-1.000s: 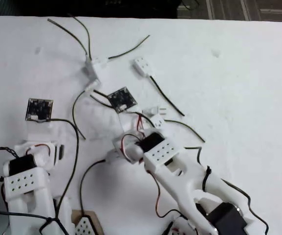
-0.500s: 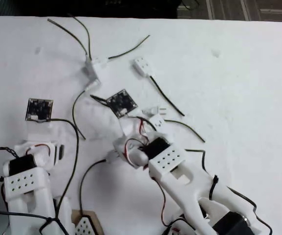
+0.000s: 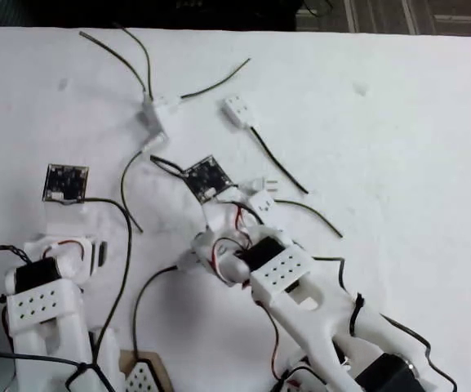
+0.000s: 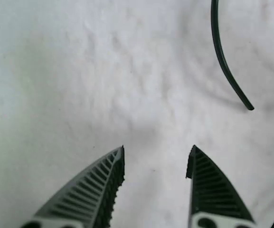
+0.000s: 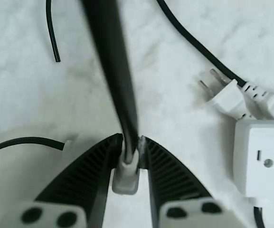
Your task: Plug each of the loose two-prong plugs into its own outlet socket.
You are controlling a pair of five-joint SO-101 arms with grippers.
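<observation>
Pinching a light plug (image 5: 126, 173) by its rigid body, the right gripper (image 5: 130, 139) is hovering near the white outlet socket (image 5: 265, 161); its springy cord is probably resisting. Left gripper (image 4: 155, 156) is gaping empty, well apart from that socket.

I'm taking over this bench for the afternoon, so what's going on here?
The right claw is shut on a grey plug at the end of a black cord. A white plug lies loose beside a socket, not yet plugged in. The left claw is open over the table, holding nothing.
</observation>
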